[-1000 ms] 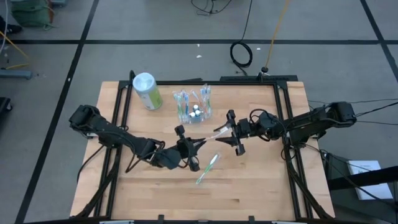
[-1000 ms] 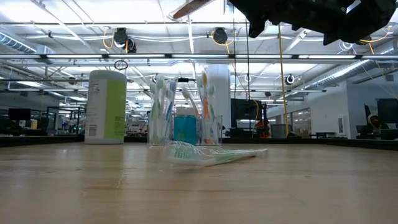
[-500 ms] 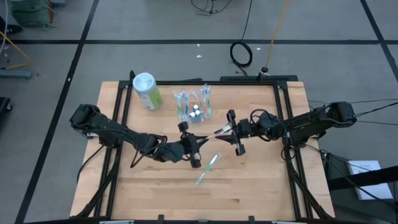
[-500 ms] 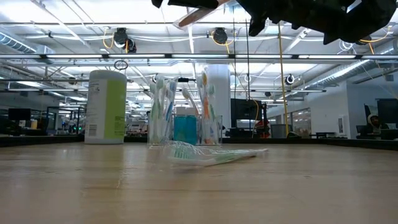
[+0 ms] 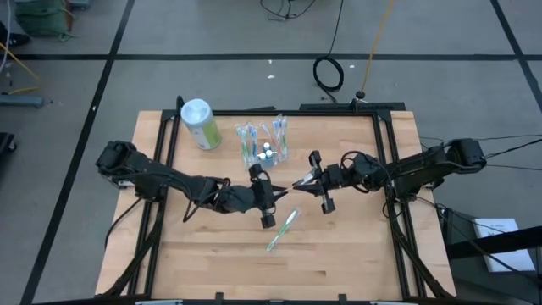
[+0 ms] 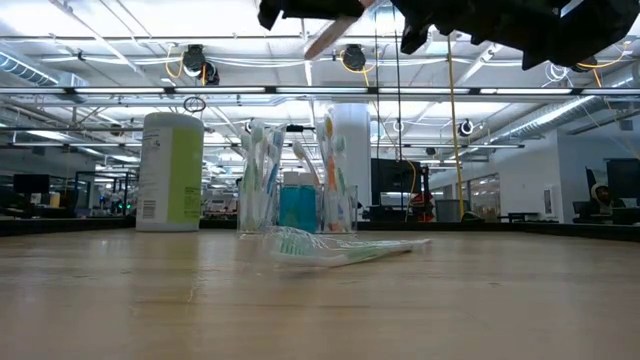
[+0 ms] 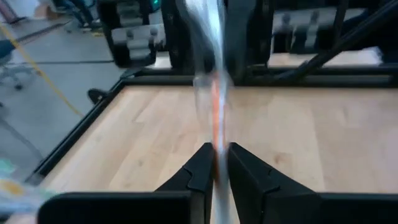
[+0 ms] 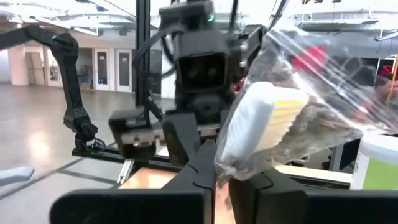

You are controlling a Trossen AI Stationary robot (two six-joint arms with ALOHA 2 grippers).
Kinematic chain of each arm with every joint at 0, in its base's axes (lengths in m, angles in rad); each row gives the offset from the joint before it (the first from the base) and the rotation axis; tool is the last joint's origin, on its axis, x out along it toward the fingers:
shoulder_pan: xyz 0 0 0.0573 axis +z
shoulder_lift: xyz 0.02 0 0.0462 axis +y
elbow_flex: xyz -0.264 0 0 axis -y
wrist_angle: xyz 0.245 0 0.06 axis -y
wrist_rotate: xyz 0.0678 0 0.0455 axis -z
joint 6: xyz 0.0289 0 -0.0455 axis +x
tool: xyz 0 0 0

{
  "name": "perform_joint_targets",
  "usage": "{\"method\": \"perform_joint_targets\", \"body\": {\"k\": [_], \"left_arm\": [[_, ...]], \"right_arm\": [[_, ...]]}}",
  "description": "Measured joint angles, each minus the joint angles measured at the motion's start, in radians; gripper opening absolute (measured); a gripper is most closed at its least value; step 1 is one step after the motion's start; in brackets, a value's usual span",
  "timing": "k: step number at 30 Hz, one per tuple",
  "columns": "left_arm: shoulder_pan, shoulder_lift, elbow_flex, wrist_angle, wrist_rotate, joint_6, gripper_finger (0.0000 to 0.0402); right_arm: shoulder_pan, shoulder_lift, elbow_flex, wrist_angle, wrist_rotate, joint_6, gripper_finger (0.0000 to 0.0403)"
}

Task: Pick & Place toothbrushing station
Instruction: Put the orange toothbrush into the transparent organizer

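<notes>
Wooden table [image 5: 356, 246]: both grippers pinching one wrapped toothbrush [image 5: 298, 180] mid-air.
Left gripper [image 5: 263, 191] and right gripper [image 5: 317, 181] are gripping opposite ends, its long axis running between them; right wrist view is showing bristles.

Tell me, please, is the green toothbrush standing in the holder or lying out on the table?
Out: the green toothbrush lies flat on the table.

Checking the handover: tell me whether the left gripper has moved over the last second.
Yes. In the high view the left gripper has shifted toward the right gripper, away from the table's left edge.
</notes>
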Motion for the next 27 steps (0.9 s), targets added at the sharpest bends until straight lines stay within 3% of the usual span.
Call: {"method": "perform_joint_targets", "body": {"k": [15,17,21,27], "left_arm": [[0.079,-0.002,0.025,-0.038,0.201,-0.035,0.0191],[0.103,-0.002,0.025,-0.045,0.206,-0.068,0.0195],[0.136,-0.002,0.025,-0.037,0.319,-0.056,0.0185],[0.146,-0.002,0.025,-0.039,0.334,-0.035,0.0128]], "right_arm": [[0.0,0.003,0.055,-0.159,0.009,-0.02,0.0011],[0.006,0.003,0.055,-0.159,0.01,-0.021,0.0011],[0.006,0.003,0.056,-0.158,0.01,-0.024,0.0012],[0.006,0.003,0.056,-0.158,0.009,-0.021,0.0021]]}}
